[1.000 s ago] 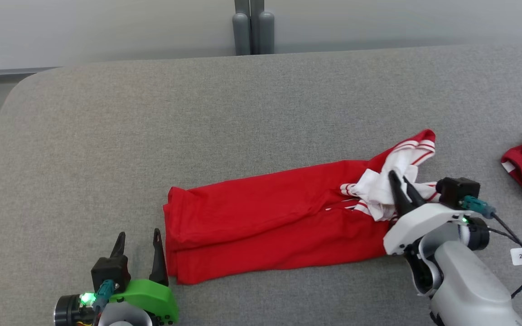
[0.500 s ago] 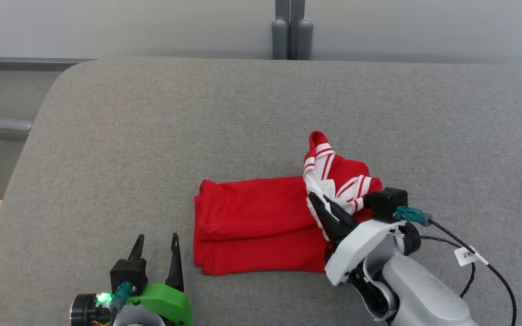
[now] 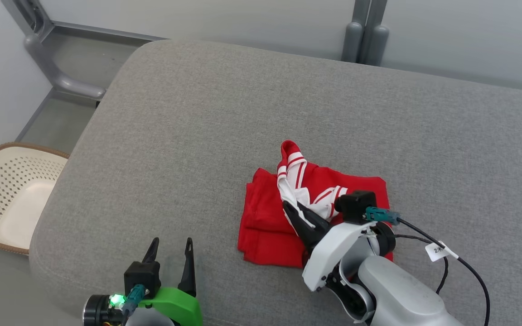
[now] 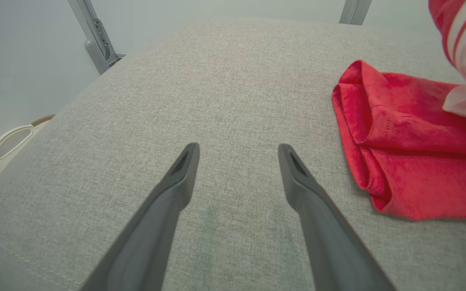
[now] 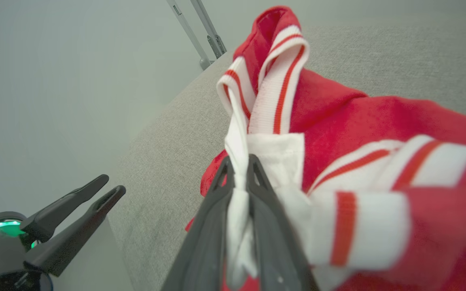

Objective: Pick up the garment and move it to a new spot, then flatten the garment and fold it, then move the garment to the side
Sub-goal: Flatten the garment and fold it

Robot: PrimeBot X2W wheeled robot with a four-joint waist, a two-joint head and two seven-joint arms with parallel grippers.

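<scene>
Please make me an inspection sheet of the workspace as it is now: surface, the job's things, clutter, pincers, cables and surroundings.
Surface: grey fabric cushion, rounded corner at the left.
Job's things: red garment with white striped trim, partly folded on the cushion, one white edge lifted.
Clutter: nothing seen.
Pincers: left pincer open over bare cushion, apart from the garment; right pincer shut on the garment's white edge.
Cables: black cable with a white tag runs from the right wrist over the cushion.
Surroundings: cream basket beside the cushion's left end; grey metal frame behind.
</scene>
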